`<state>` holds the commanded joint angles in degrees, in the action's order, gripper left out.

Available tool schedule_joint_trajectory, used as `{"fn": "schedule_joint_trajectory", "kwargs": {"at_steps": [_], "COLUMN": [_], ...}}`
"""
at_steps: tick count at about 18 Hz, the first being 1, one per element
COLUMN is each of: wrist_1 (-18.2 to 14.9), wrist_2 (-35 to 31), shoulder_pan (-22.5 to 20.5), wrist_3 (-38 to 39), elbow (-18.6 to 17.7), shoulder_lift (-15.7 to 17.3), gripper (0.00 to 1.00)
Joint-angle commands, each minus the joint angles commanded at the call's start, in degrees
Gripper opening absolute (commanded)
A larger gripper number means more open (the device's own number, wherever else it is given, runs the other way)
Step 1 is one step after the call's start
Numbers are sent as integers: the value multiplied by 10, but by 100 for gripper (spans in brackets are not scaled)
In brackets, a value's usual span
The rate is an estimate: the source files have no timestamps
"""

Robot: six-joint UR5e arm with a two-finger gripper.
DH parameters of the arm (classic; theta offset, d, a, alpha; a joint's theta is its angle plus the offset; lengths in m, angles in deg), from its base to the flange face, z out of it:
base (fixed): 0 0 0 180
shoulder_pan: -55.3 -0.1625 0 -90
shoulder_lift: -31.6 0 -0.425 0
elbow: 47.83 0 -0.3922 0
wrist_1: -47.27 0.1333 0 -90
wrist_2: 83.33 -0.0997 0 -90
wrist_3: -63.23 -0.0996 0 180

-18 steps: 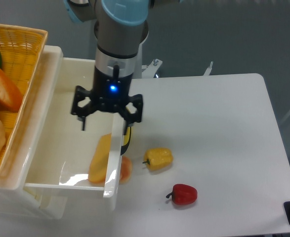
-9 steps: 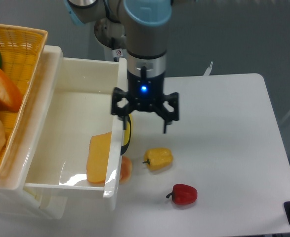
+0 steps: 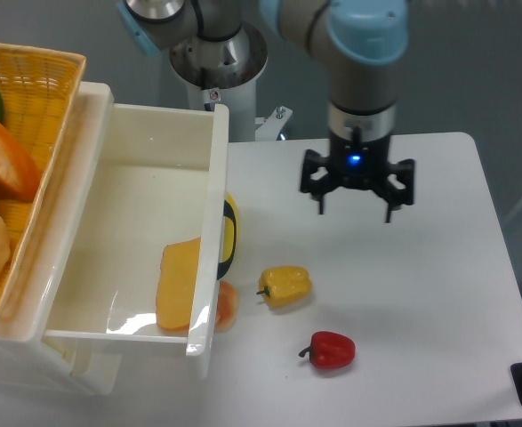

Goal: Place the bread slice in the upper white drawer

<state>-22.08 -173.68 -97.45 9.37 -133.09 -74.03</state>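
Already inside the drawer (image 3: 109,222), the bread slice (image 3: 179,285) lies at eight o'clock from the gripper (image 3: 356,203), fingers apart, empty.

A white table (image 3: 403,294) carries a yellow pepper (image 3: 285,286) and red pepper (image 3: 331,350)

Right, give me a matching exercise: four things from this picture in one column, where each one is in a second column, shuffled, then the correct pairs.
Things:
1. bread slice
2. yellow pepper
3. red pepper
4. gripper

Places:
A. nearest the table's front edge
B. inside the white drawer
C. in the air above the table, holding nothing
D. on the table, just right of the drawer's right wall

Pairs: 1-B, 2-D, 3-A, 4-C
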Motion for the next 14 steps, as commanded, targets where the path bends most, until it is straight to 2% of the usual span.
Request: {"fn": "schedule_joint_trajectory", "kwargs": {"at_steps": [6,9,11,14], "wrist_1": [0,-2,0,3], "wrist_2": [-19,-19,-21,-20], "shoulder_pan": [-25,-43,-48,-54], "wrist_3": [-77,-146,-204,-233], "elbow": [-4,-6,-5,1], "shoulder_lift": [-33,-50,-68,-93], "gripper": [100,100,100,100]}}
